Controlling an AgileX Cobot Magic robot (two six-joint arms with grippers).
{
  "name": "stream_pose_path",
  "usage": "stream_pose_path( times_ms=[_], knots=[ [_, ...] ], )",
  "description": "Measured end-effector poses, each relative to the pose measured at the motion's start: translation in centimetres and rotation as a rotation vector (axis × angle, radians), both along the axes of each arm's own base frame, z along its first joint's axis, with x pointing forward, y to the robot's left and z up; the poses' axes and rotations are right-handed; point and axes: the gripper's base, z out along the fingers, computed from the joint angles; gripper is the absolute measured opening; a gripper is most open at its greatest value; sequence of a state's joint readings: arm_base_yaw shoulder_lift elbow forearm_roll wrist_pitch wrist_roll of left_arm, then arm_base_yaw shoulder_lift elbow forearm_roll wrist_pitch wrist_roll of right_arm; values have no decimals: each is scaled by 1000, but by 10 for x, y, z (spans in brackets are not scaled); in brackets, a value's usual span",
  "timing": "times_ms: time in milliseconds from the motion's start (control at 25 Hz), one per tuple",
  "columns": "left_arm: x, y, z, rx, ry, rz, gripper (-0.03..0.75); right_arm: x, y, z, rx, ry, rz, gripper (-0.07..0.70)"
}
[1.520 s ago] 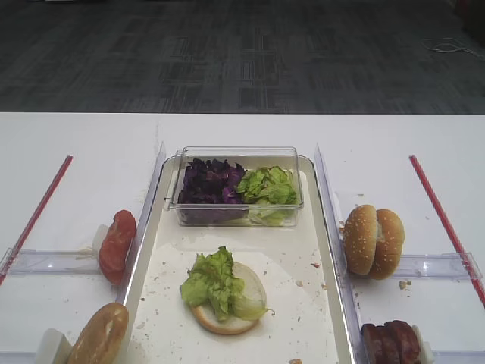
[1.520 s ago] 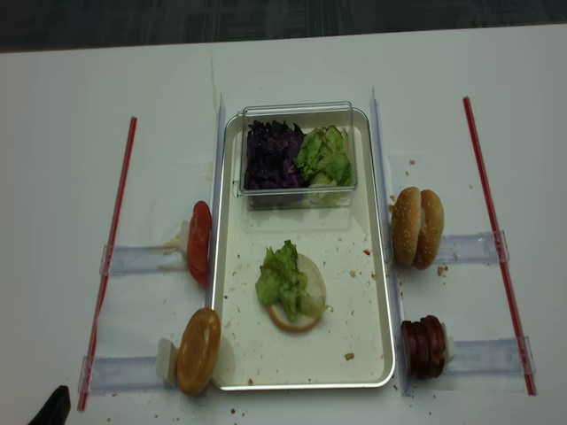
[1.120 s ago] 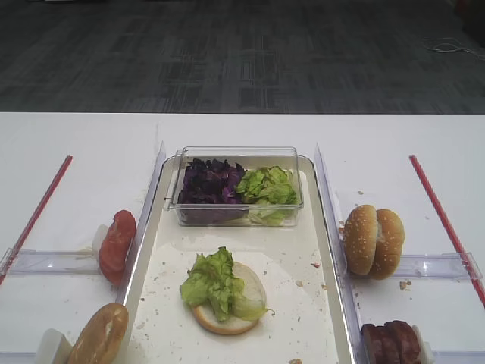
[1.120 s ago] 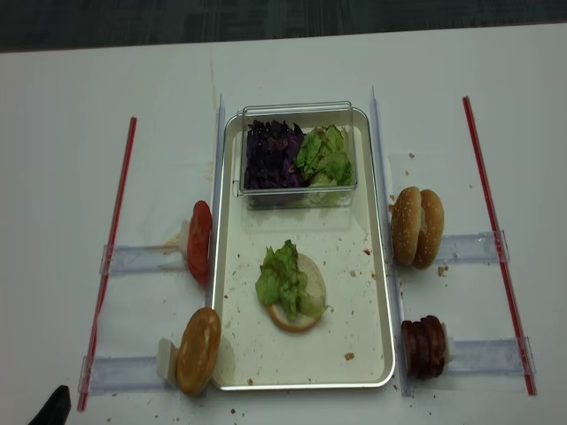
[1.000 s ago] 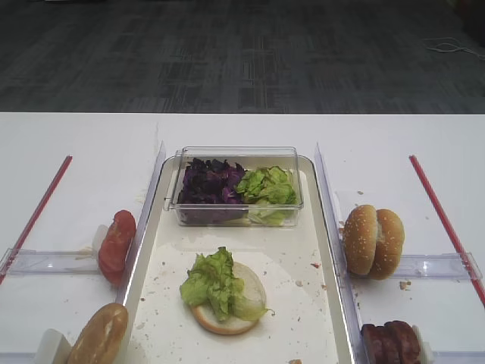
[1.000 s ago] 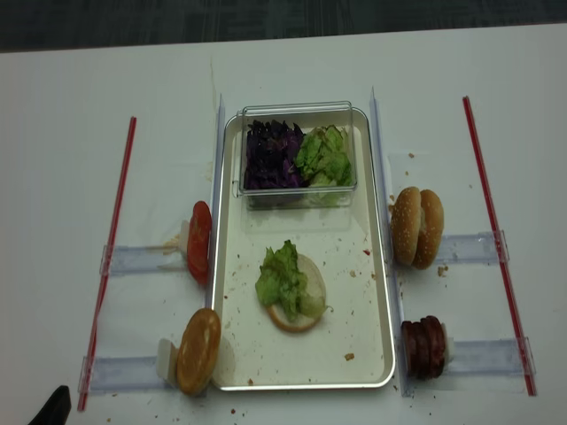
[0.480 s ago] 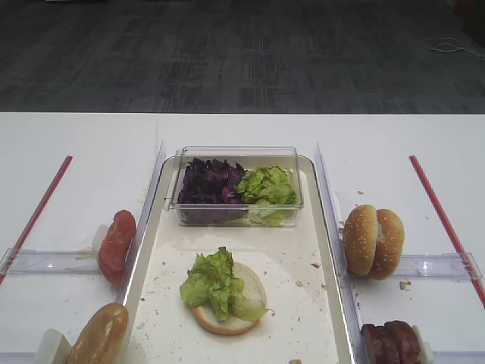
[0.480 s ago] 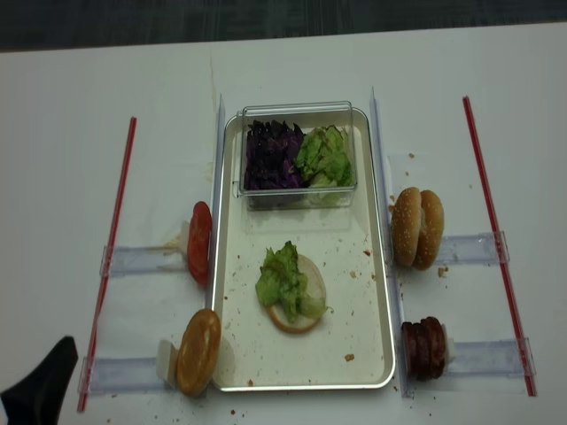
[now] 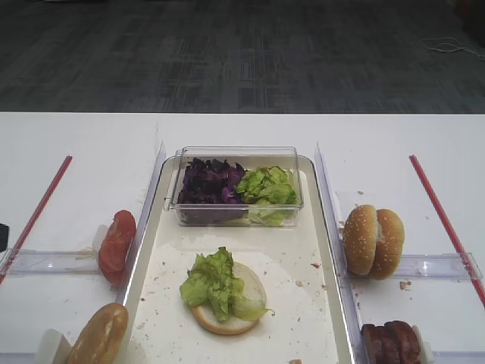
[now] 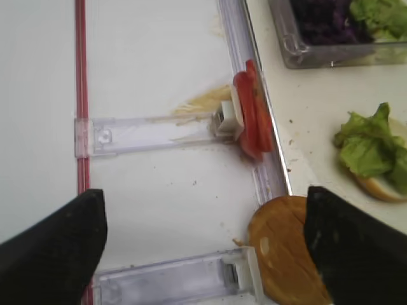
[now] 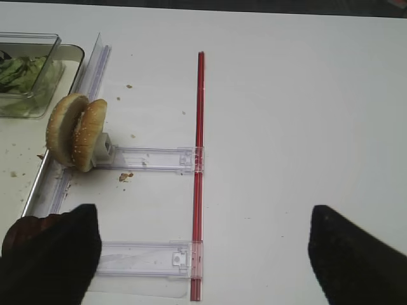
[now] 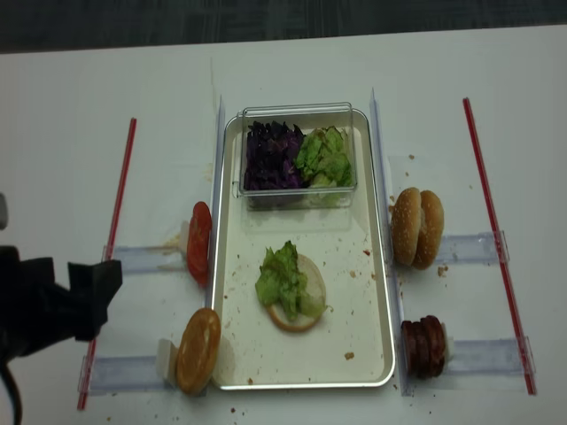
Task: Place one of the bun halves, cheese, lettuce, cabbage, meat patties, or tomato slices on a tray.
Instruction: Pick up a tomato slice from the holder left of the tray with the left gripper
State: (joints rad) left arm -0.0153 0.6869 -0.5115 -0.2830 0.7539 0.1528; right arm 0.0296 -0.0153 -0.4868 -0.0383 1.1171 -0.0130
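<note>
The tray [image 12: 306, 382] holds a bun half [image 12: 295, 317] topped with lettuce [image 12: 282, 279]. Tomato slices [image 10: 252, 117] stand on edge in a rack left of the tray, and a bun half [image 10: 286, 254] leans in the rack nearer me. My left gripper [image 10: 203, 254] hovers open over the table just left of that bun, holding nothing. Its right fingertip [image 10: 356, 254] is left of the bun's edge. My right gripper [image 11: 203, 257] is open and empty short of the right racks. Meat patties [image 12: 424, 345] sit at the near right.
A clear tub [image 9: 176, 199] at the tray's far end holds purple cabbage [image 9: 211, 182] and lettuce [image 9: 267, 186]. Clear racks [image 12: 474, 248] flank the tray on both sides. Red strips [image 12: 111, 239] run along the outer left and right. Crumbs speckle the tray.
My left arm has come up from the bottom left corner to the table beside the left racks. The food and the right side have not moved.
</note>
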Motion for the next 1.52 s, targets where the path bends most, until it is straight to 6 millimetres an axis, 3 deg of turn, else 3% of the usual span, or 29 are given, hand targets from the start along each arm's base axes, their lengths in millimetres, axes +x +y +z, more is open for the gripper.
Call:
stream_pose_path(
  times_ms=[200,560,800,1080,1520],
  knots=[
    [47,-1,-15,21,151,-21,615,0,0,0,2,0,-1,685],
    [131,-4,-18,17,329,-49,615,0,0,0,2,0,-1,685],
    [172,-7,-22,10,496,-99,615,0,0,0,2,0,-1,685],
    [196,1,-31,80,730,-38,615,0,0,0,2,0,-1,685],
    [200,4,-32,150,750,-34,615,0,0,0,1,0,-2,685]
  ],
)
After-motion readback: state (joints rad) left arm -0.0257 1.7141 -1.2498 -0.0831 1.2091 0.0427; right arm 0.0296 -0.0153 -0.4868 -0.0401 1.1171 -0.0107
